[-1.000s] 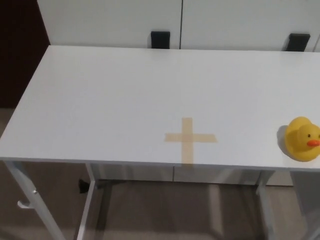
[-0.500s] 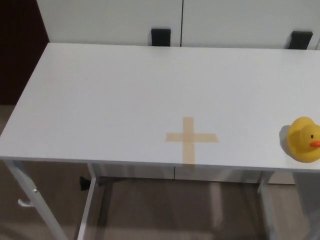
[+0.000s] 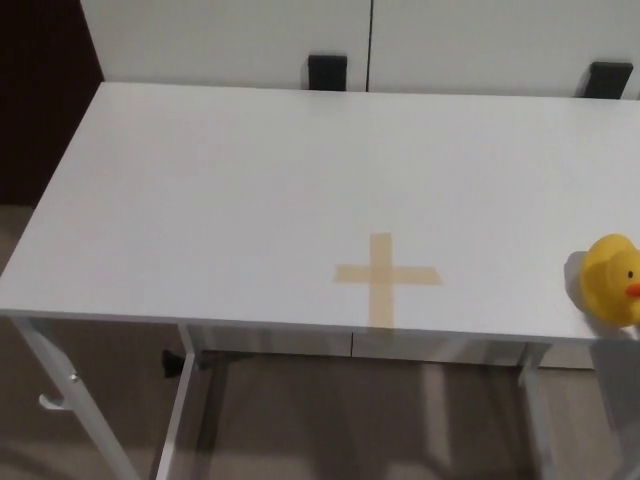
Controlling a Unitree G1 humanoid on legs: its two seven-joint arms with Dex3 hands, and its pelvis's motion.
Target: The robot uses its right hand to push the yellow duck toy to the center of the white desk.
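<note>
A yellow duck toy (image 3: 612, 277) with an orange beak stands near the front right corner of the white desk (image 3: 230, 200), partly cut off by the picture's right edge. A tan tape cross (image 3: 385, 275) marks the desk a little right of its middle, near the front edge, well left of the duck. Neither of my hands shows in the head view.
Two black brackets (image 3: 327, 72) (image 3: 608, 79) sit behind the desk's far edge against a white wall. The desk's front edge and white legs (image 3: 190, 400) run along the bottom, with brown floor below. A dark panel (image 3: 40, 90) stands at the left.
The whole picture has shifted slightly to the right and up, so the camera has moved. The duck stays in place on the desk.
</note>
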